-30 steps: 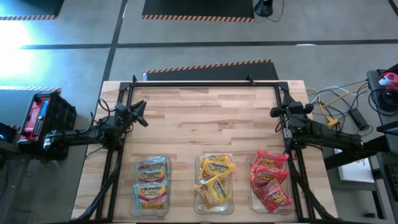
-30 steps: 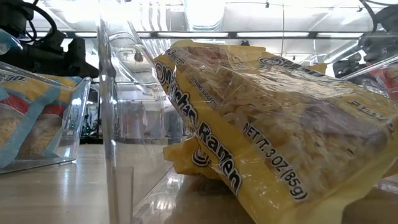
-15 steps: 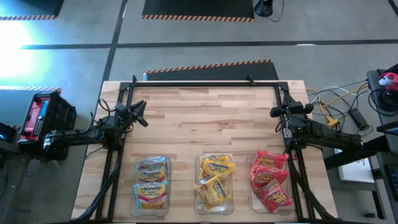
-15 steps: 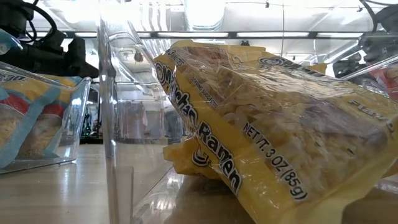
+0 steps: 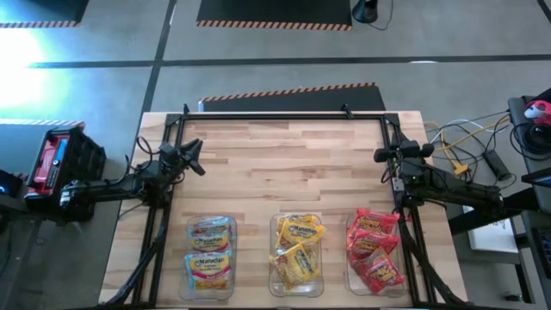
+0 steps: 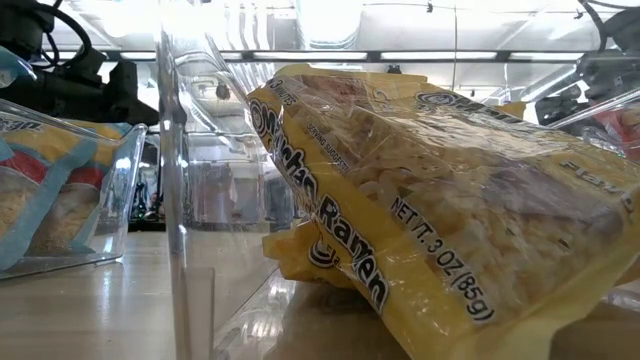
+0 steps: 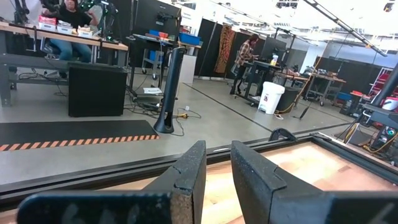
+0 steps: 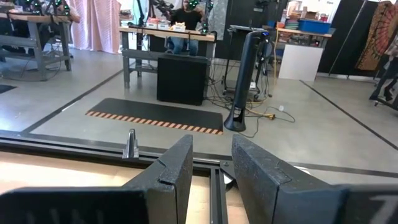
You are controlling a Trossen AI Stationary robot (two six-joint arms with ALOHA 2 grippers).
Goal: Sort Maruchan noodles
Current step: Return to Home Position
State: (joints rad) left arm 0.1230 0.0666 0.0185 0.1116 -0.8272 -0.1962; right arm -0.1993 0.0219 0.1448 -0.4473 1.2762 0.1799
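Noodles (image 5: 297, 250) lie colour-sorted in bins (image 5: 272, 258), so left claw (image 5: 194, 157) and right claw (image 5: 379, 156) wait released, empty, at opposite bench (image 5: 284, 164) edges.

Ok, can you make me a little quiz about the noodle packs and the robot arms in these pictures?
1. Pick one: what colour are the packs in the middle bin? A red, B yellow, C blue.
2. True or false: the left gripper and the right gripper are each holding a noodle pack.
3. Fill the gap: in the high view, the blue packs lie in the bin on the ____ side of the table.

Key
1. B: the yellow packs lie there.
2. False: both grippers are empty, far from the bins.
3. left
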